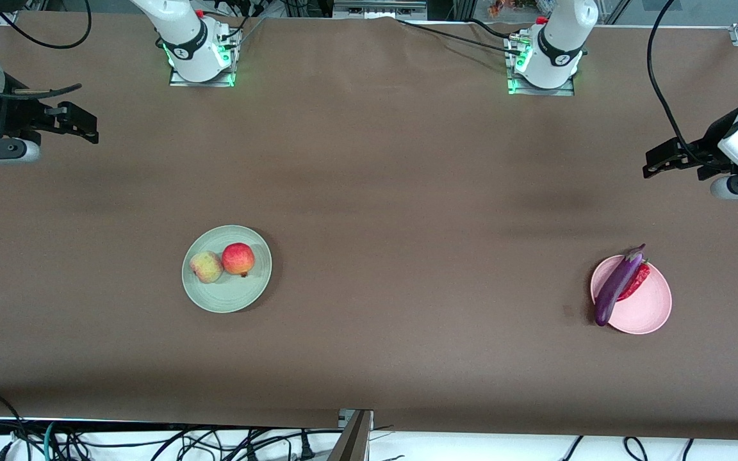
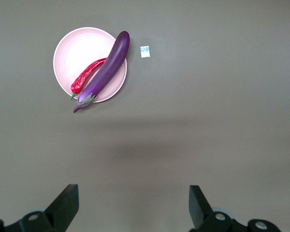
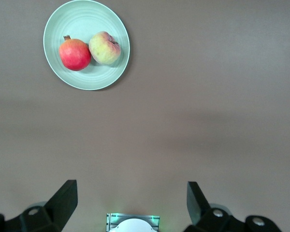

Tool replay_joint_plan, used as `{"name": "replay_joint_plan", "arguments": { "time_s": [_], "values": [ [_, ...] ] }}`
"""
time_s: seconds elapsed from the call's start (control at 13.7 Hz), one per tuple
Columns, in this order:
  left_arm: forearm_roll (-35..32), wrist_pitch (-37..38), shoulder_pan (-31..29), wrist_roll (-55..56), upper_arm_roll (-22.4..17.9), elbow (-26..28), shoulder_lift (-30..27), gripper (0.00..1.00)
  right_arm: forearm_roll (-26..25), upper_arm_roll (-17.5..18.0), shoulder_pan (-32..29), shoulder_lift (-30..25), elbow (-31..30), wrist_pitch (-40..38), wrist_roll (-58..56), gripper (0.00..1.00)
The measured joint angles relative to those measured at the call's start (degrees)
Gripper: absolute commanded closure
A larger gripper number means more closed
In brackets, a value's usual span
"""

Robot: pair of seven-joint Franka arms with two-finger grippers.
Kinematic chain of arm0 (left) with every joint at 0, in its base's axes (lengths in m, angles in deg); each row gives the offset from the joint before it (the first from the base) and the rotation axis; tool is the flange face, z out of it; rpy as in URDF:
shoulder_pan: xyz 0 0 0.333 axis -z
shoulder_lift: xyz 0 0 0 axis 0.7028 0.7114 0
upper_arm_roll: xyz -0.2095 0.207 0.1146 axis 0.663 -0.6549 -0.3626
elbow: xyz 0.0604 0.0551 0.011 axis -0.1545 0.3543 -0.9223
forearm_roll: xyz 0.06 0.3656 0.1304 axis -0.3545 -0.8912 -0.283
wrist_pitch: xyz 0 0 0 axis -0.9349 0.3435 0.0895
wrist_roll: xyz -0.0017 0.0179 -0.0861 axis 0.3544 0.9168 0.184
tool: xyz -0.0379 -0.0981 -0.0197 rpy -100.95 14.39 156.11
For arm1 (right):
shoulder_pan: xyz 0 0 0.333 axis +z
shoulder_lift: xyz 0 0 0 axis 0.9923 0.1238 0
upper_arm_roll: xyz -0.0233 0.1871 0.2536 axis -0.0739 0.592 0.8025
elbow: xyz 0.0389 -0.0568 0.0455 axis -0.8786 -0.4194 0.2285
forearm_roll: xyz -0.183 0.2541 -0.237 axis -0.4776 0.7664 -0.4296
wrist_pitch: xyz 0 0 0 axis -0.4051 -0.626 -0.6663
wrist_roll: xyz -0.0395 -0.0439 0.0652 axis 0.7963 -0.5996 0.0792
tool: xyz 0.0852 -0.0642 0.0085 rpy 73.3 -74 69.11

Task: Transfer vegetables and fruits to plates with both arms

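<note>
The pale green plate [image 1: 234, 298] holds the pale yellow fruit [image 1: 206, 266] and the red-orange fruit [image 1: 238, 258], side by side and touching. The pink plate [image 1: 654, 307] holds the purple eggplant [image 1: 617, 287], both ends past the rim, with the red chili [image 1: 638, 283] beside it. My left gripper [image 1: 654, 161] is open and empty, up at the left arm's end of the table. My right gripper [image 1: 92, 128] is open and empty at the right arm's end. The left wrist view shows the left gripper [image 2: 133, 203], pink plate [image 2: 82, 50], eggplant [image 2: 108, 67] and chili [image 2: 87, 77]. The right wrist view shows the right gripper [image 3: 132, 200], green plate [image 3: 82, 21] and both fruits.
A small white scrap [image 2: 145, 51] lies on the brown table beside the pink plate. The right arm's base [image 1: 199, 54] and the left arm's base [image 1: 545, 64] stand at the table's back edge. Cables [image 1: 151, 442] hang along the front edge.
</note>
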Motion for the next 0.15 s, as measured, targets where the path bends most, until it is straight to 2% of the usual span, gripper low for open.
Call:
{"name": "replay_joint_plan", "arguments": {
  "time_s": [0.15],
  "values": [
    [0.0, 0.0, -0.1, 0.0, 0.0, 0.0, 0.0, 0.0, 0.0, 0.0, -0.2, 0.2, 0.1, 0.0, 0.0, 0.0]
  ]
}}
